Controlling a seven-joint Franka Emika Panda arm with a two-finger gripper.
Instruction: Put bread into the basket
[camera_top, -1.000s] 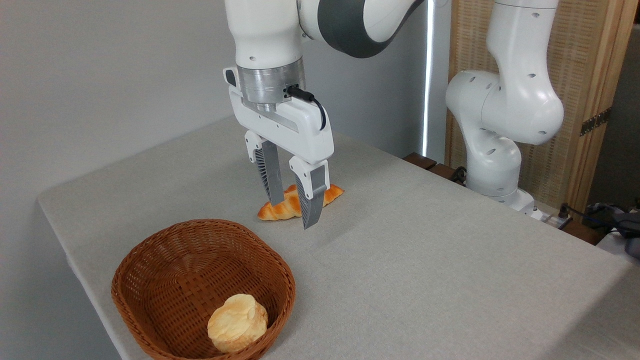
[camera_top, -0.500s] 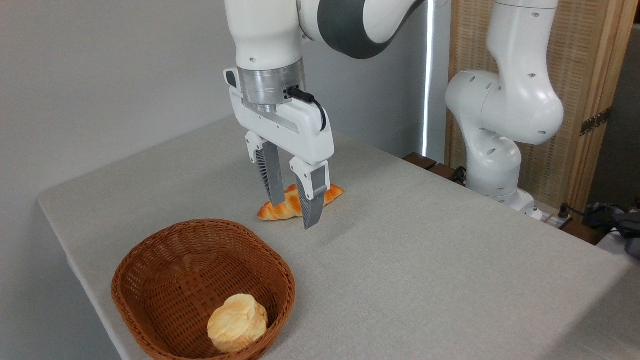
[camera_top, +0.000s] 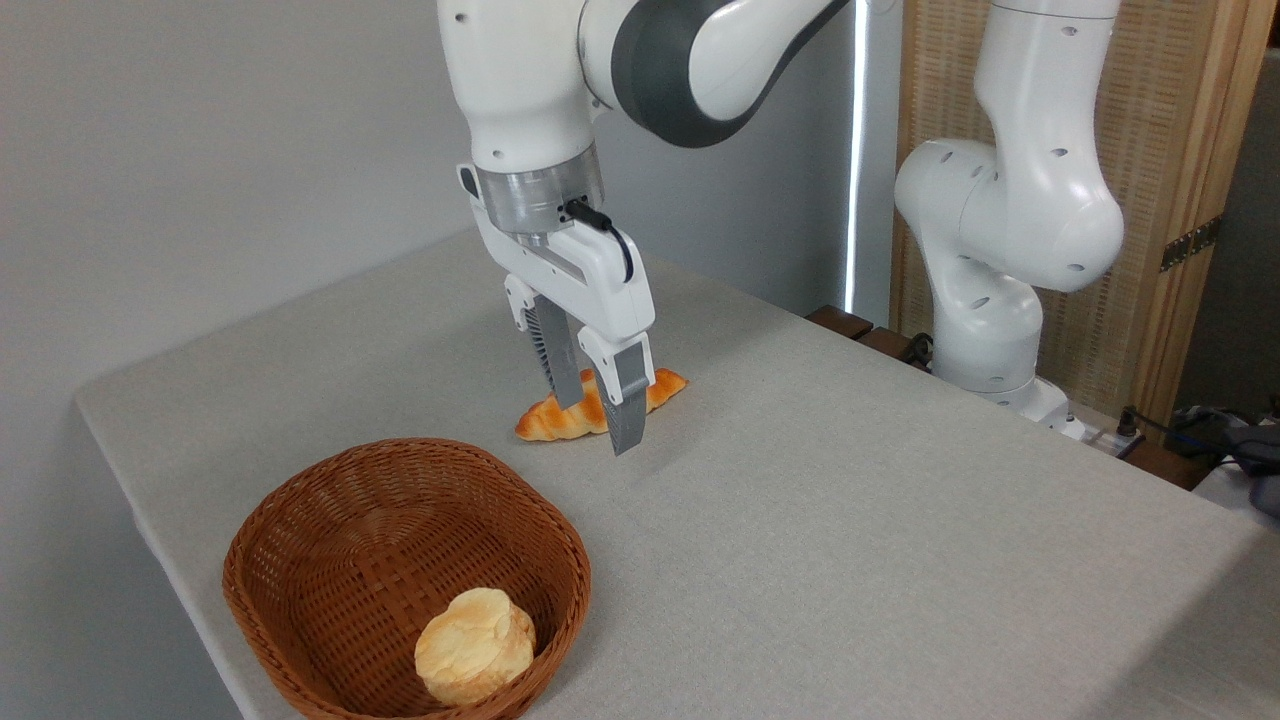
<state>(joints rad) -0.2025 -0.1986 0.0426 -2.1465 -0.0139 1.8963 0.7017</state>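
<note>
Bread (camera_top: 560, 418) lies below the gripper's (camera_top: 598, 425) parted fingers — on the table.

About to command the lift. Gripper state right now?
Gripper: fingers are open above the bread, which lies on the table. They have not closed on it.

I see a grey bench (camera_top: 850, 560) against a plain grey wall (camera_top: 200, 150), a bright light strip (camera_top: 857, 150) beside a wooden screen (camera_top: 1190, 130) at right.
</note>
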